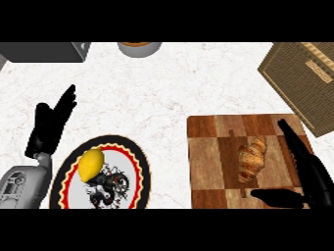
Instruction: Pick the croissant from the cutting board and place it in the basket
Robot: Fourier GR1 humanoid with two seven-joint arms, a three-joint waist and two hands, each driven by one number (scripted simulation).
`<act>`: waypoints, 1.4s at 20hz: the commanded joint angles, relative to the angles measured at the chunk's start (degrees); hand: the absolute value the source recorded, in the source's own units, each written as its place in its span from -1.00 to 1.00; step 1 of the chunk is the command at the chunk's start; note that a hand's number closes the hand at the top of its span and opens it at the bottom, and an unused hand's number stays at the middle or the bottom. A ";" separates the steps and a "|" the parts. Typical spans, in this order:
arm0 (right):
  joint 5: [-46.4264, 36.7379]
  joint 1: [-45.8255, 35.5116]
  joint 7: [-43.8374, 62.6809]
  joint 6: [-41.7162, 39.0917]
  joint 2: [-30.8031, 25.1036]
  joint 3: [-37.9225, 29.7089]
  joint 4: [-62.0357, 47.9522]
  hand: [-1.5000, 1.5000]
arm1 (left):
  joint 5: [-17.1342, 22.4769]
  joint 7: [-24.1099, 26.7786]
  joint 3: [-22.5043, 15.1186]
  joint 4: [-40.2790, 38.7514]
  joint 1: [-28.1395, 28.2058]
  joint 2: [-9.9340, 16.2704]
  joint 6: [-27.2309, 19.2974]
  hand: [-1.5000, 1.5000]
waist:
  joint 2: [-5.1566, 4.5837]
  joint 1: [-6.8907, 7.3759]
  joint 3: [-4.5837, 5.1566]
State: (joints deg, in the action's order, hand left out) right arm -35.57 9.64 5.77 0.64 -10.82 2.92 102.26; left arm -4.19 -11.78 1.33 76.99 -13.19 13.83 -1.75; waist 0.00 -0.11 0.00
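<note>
My right hand [310, 179] lies open over the brown wooden cutting board [213, 162], straight fingers [292, 139] just right of the golden croissant [252, 159], thumb below it, holding nothing.

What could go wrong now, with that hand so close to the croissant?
The right hand is open beside the croissant, fingers along its right side, thumb below; closing off-centre might nudge it across the board rather than grasp it. The basket sits tilted beyond the board's far corner, so the carry may clip its near rim.

lemon [91, 164] on patterned plate [137, 166], grey box [43, 52]
</note>
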 commanded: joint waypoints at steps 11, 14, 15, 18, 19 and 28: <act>-2.42 -0.40 4.59 -4.40 2.94 2.29 1.68 -1.00 | -3.18 0.52 1.83 -2.21 -1.60 -2.44 0.62 0.00 | 0.01 -0.21 0.01; -3.11 -7.99 0.70 -0.75 3.87 -0.57 -10.87 -1.00 | -3.76 0.86 1.50 -0.41 -0.15 -3.05 1.00 0.00 | -0.03 0.06 0.00; -3.10 -5.13 -0.02 -1.37 3.39 -0.33 -9.40 -1.00 | -4.37 -3.85 0.74 4.24 0.87 -3.74 0.24 0.00 | 0.01 0.05 -0.01; -3.04 -2.77 0.11 -1.32 3.85 0.25 -6.30 -1.00 | -2.10 -0.06 4.88 -3.54 -3.11 -1.15 3.54 0.00 | -0.02 -0.15 0.00; -4.57 -7.62 -0.26 1.81 6.38 0.87 -12.67 -1.00 | -2.51 -2.20 3.00 5.57 2.94 -1.79 3.34 0.00 | 0.01 0.21 -0.01; -9.44 -9.06 -5.24 4.43 1.38 -0.73 -15.88 1.00 | -1.76 -6.46 3.83 6.91 0.13 -1.70 4.47 0.00 | 0.07 0.17 -0.02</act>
State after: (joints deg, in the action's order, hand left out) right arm -42.44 0.70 2.55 3.07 -7.48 2.70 86.96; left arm -6.62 -14.02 5.14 80.09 -12.75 11.80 2.00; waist 0.10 -0.02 0.09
